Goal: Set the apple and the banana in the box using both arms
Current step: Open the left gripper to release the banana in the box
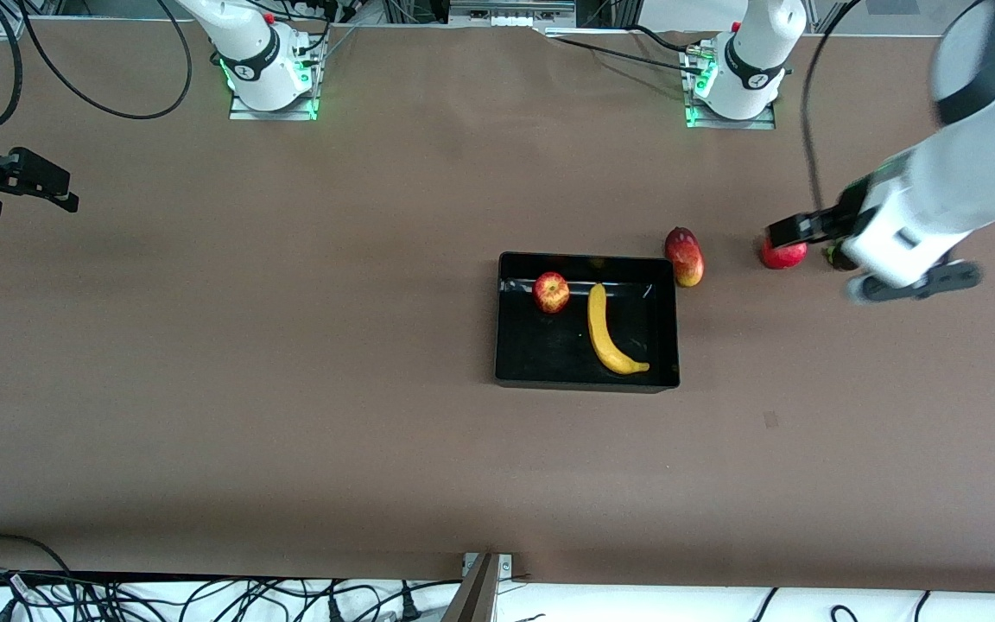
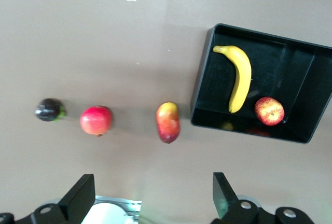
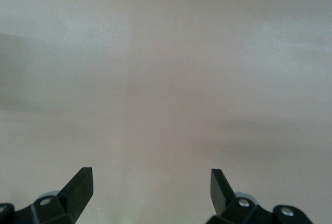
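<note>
Inside glossy black rectangular box point(image 1: 586, 377), round streaky apple point(image 1: 551, 292), curved yellow banana point(image 1: 605, 333), both arms' fingers spread wide.

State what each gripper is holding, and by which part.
Nothing is held. The left gripper and the right gripper are both open and empty; the apple and banana lie in the box.

High front camera facing arms, wrist cameras looking down, box point(image 1: 587, 378) shared
</note>
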Available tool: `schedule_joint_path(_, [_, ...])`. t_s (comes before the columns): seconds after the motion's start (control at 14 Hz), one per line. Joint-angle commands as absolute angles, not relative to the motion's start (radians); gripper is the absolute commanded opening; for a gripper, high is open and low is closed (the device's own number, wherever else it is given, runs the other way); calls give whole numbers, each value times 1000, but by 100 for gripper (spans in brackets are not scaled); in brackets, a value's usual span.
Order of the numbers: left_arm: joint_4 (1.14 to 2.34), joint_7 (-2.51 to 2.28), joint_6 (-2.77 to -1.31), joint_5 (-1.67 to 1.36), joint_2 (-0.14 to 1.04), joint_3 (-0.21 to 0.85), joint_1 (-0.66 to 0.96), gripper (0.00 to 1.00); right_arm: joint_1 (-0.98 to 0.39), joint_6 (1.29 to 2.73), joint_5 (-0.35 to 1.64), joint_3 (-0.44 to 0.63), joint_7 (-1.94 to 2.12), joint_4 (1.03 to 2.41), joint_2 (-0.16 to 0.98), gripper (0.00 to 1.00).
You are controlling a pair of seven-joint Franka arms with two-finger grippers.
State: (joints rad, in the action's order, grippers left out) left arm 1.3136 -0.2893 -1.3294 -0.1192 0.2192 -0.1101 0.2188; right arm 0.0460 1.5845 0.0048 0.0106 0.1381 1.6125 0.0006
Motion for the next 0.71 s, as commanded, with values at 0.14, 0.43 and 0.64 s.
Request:
schedule_joint_path(0.14, [1345, -158, -1279, -63, 89, -164, 198, 100, 43, 1566, 11, 17, 149, 1592, 6, 100])
schedule_joint_path(0.43, [1362, -134, -1282, 20, 66, -178, 196, 100, 43, 1566, 11, 17, 149, 1592, 6, 100])
schedule_joint_path(0.64, [1362, 3, -1284, 32, 66, -228, 196, 100, 43, 1566, 11, 17, 149, 1592, 6, 100])
